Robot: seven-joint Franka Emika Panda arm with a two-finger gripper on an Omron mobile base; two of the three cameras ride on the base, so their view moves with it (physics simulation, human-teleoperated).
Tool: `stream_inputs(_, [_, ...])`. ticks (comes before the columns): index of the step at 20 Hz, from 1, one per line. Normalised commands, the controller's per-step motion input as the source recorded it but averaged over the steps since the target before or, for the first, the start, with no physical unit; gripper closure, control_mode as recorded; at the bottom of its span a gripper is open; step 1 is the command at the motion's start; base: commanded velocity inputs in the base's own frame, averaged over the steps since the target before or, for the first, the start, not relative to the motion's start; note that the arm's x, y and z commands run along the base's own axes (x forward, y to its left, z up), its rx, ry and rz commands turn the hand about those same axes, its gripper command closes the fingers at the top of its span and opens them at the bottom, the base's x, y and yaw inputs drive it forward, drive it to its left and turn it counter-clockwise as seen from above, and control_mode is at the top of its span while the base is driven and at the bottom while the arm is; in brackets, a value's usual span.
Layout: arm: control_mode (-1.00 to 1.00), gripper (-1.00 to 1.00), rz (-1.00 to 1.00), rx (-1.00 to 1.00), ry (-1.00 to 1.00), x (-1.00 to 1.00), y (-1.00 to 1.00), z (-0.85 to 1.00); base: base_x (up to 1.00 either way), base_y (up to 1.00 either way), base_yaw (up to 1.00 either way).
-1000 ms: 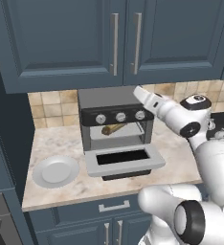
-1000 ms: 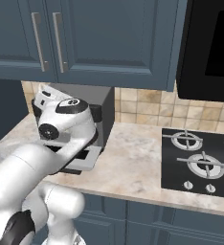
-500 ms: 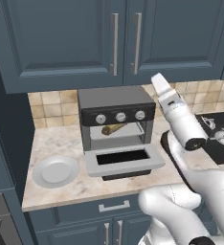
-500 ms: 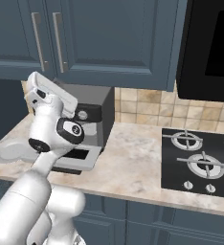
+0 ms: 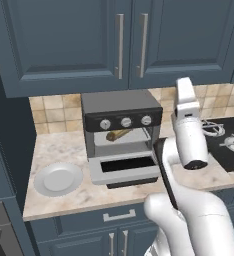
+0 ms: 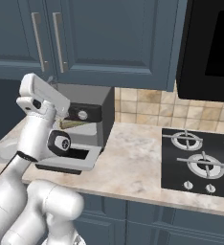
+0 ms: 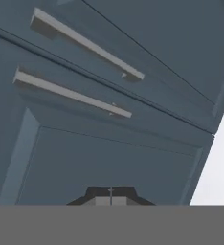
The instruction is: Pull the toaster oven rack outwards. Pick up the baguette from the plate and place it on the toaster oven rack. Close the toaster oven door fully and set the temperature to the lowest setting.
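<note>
The toaster oven (image 5: 121, 107) stands at the back of the counter with its door (image 5: 124, 170) folded down flat in front. Inside, the baguette (image 5: 118, 134) lies on the pale rack (image 5: 131, 141). The white plate (image 5: 58, 179) sits bare to the oven's left. My arm is raised right of the oven, and the gripper (image 5: 183, 83) points up at the wall cabinets, about level with the oven's top. In the hand view the dark fingertips (image 7: 97, 195) meet at the middle and hold nothing. From the right, the oven (image 6: 87, 103), baguette (image 6: 72, 123) and door (image 6: 68, 159) show behind my arm.
A gas hob (image 5: 228, 145) (image 6: 200, 160) occupies the counter to the right. Blue wall cabinets with long bar handles (image 5: 119, 46) (image 7: 73, 94) hang above the oven. A black appliance (image 6: 209, 48) is mounted over the hob. Bare marble counter (image 6: 133, 162) lies between oven and hob.
My arm has swung away from the oven front and risen, so the hand now points up at the cabinets. Baguette, open door and plate have not moved.
</note>
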Motion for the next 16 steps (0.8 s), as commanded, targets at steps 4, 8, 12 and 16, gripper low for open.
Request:
stream_inputs(4, [-1.00, 1.00, 0.04, 0.18, 0.12, -0.55, -0.42, 0.14, 0.00, 0.00, 0.00])
stream_inputs(8, [-1.00, 1.00, 0.12, 0.15, 0.21, -0.66, -0.41, 0.26, 0.00, 0.00, 0.00])
stream_inputs(12, [-1.00, 1.00, 0.13, 0.18, 0.21, -0.83, -0.49, 0.39, 0.00, 0.00, 0.00])
stream_inputs(16, [-1.00, 1.00, 0.12, 0.20, 0.21, -0.83, -0.51, 0.43, 0.00, 0.00, 0.00])
